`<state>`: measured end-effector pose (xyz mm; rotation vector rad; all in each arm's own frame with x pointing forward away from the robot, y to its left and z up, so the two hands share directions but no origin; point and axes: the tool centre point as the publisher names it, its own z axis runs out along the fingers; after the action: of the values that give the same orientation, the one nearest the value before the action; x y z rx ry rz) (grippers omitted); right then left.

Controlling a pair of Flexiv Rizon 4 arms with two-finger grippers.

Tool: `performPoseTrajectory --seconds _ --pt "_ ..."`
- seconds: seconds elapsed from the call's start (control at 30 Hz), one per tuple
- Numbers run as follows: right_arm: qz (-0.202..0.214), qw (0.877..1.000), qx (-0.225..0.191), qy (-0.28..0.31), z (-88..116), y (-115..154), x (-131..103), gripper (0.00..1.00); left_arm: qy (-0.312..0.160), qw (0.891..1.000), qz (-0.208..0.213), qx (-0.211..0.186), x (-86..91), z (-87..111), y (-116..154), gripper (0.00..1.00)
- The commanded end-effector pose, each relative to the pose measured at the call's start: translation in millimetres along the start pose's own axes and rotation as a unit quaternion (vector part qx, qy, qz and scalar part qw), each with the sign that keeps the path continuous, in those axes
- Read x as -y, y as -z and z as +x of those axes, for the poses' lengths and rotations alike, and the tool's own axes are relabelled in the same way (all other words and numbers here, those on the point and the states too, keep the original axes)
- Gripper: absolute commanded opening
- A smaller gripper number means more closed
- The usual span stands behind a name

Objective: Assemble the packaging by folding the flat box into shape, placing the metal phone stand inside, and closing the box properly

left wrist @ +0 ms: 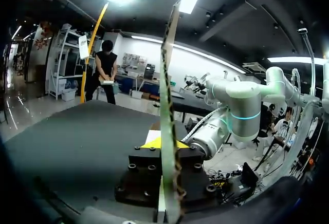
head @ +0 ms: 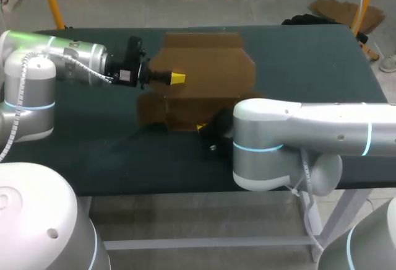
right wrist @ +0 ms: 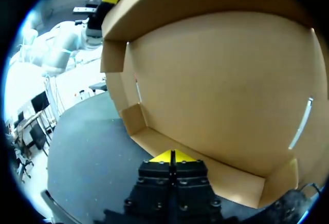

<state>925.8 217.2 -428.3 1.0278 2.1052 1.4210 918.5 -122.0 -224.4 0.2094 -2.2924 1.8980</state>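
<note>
Head view: half-folded box (head: 204, 65) on the counter (head: 93, 152). Left wrist view: left hand (left wrist: 167, 147) clamped on an upright flap (left wrist: 165, 80). Right wrist view: right hand (right wrist: 172, 157) pressed together at the near wall (right wrist: 226, 175). Folding step; next, probably raise remaining walls.

Box (head: 204, 75) on table (head: 93, 152), toward far edge

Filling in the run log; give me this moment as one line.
left gripper: shut on box panel edge | right gripper: shut, at box's near wall | box: partly folded, open | phone stand: not seen
</note>
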Motion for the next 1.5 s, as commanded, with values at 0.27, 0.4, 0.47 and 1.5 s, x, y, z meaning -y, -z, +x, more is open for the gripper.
performPoseTrajectory --seconds 0.27,0.4,0.47,1.5 --pt "-0.001 1.0 0.004 0.0 2.8 -5.1 5.0 0.0 -0.001 1.0 0.005 0.0 -6.9 -2.2 -1.0 0.0" --pt "-0.001 1.0 0.004 0.0 2.8 -5.1 5.0 0.0 -0.003 1.0 0.005 0.001 -6.4 -1.2 -0.3 0.0" --pt "-0.001 1.0 0.004 0.0 2.8 -5.1 5.0 0.0 -0.004 1.0 0.005 0.001 -6.2 -1.0 -0.2 0.0" --pt "-0.001 1.0 0.004 0.0 2.8 -5.1 5.0 0.0 0.002 1.0 0.0 0.011 -5.6 -3.1 1.7 0.0"
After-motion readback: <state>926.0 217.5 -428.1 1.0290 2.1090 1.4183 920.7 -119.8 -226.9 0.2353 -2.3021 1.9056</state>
